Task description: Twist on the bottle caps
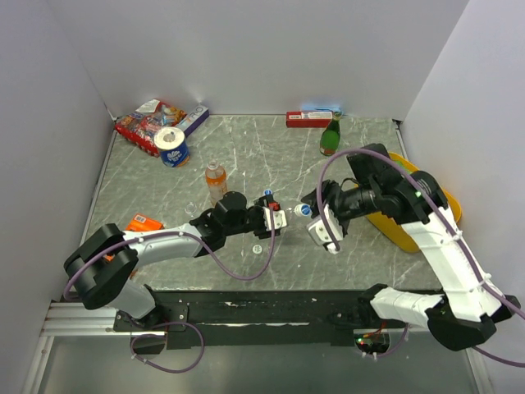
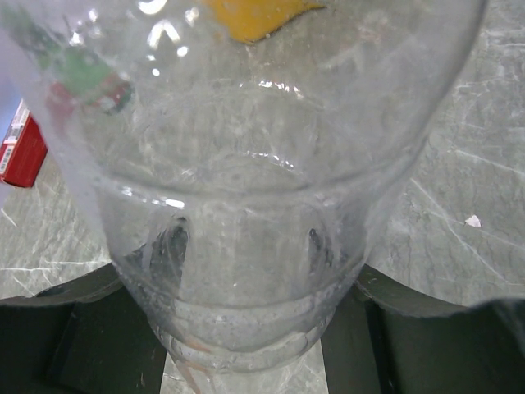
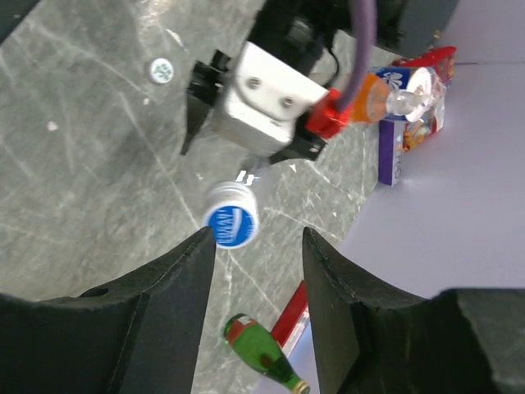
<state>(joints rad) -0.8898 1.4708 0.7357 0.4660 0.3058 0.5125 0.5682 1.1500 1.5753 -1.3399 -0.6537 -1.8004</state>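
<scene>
Left gripper (image 2: 238,341) clamped on clear bottle (image 2: 246,238)

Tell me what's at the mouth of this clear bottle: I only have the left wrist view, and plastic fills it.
Observer: A blue cap sits at the mouth of the clear bottle, facing the right arm.
Operator: Is the right claw on it?
Observer: Not yet. The right claw is open, with the cap just beyond its tips and nearer one finger.
Operator: Any spare caps?
Observer: One white cap lies loose on the table, nearer the arm bases than the bottle.
</scene>
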